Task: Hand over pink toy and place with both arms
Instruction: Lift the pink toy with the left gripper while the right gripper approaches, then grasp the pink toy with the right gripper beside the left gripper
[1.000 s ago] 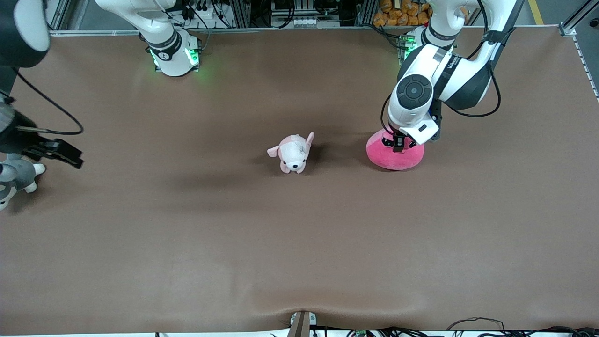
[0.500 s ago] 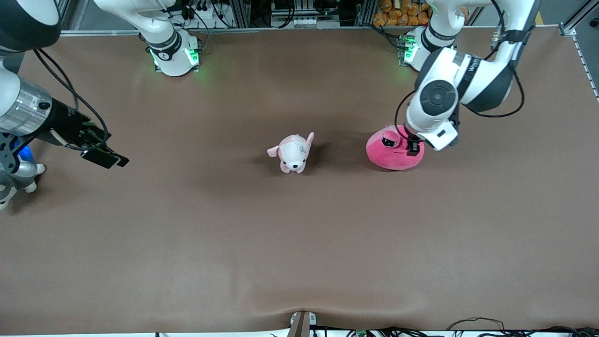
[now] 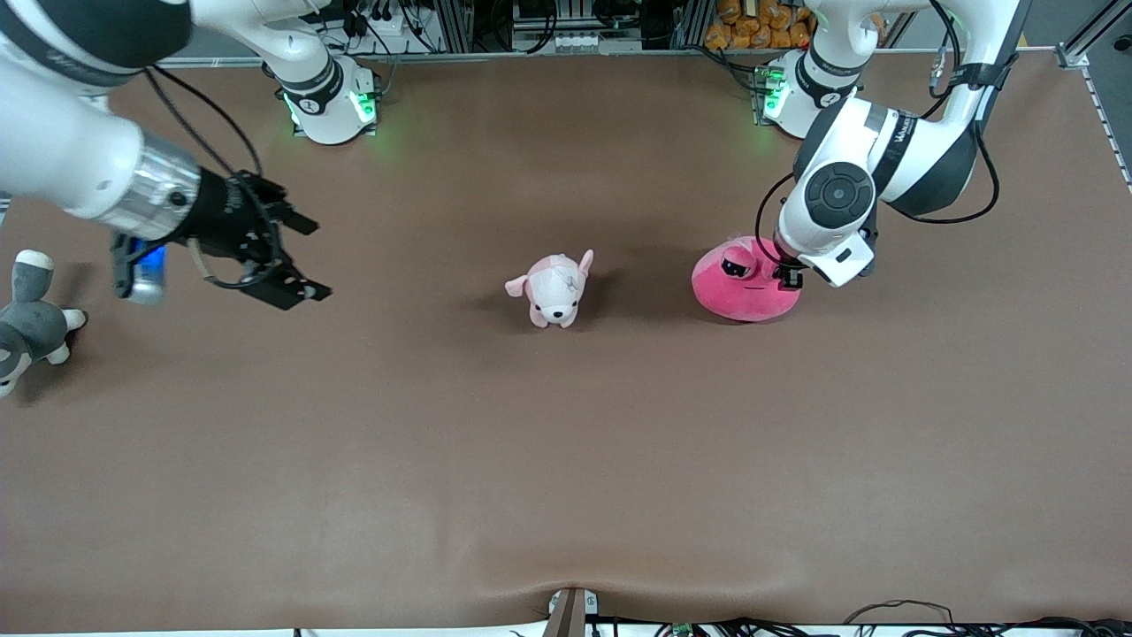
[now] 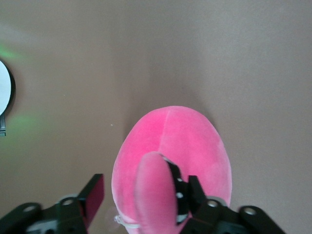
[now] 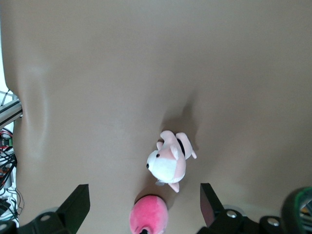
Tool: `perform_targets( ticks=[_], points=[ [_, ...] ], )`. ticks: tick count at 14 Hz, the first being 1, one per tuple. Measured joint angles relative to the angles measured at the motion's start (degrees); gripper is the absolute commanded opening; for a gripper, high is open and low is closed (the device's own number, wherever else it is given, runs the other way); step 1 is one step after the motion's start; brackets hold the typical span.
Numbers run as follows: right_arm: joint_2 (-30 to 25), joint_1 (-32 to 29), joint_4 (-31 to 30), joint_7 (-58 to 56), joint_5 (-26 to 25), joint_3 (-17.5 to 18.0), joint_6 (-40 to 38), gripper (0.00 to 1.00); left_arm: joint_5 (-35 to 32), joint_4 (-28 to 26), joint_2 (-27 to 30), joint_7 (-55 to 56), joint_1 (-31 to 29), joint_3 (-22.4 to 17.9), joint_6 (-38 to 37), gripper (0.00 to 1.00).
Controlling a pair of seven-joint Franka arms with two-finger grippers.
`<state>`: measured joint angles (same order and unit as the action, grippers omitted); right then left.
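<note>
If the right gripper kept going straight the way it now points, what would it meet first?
Probably the table top beside the pale pink dog plush, or the plush itself: the right gripper, open, points steeply down there, with the pink toy farther on. Depth is unclear.

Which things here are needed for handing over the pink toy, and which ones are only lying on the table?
Needed:
pink toy, on the table
left gripper, down at the pink toy
right gripper, open, over the table

Only lying there:
small dog plush, beside the pink toy
grey plush animal, at the right arm's end
</note>
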<state>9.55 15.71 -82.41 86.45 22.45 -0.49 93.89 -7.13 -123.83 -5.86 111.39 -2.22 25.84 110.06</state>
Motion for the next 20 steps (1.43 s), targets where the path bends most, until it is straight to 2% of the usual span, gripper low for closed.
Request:
perform_targets(
  ticks=[3,7,11,15,17,20],
  points=[
    [0.6,2.9,0.0,8.6,0.0,0.0,3.3,1.0,0.2,0.2,0.0,0.0,-1.1,0.0,0.1,0.0],
    [0.9,3.3,0.0,10.8,0.0,-0.1,3.9,1.0,0.5,2.9,0.1,0.0,-1.4,0.0,-0.3,0.0],
    [1.0,3.4,0.0,10.9,0.0,-0.1,3.9,1.0,5.6,11.3,0.6,0.0,-1.2,0.4,-6.5,0.0],
    [1.5,4.8,0.0,13.8,0.0,-0.1,3.9,1.0,16.6,21.9,1.5,0.1,-0.9,1.4,-11.8,0.0],
    [1.8,5.6,0.0,15.2,0.0,-0.1,3.9,1.0,20.0,25.0,1.6,1.5,-0.9,3.9,-12.2,0.0],
    [2.3,6.7,0.0,18.2,0.0,-0.1,4.5,1.0,24.9,29.9,0.5,10.1,0.1,7.5,-11.1,0.0]
  ],
)
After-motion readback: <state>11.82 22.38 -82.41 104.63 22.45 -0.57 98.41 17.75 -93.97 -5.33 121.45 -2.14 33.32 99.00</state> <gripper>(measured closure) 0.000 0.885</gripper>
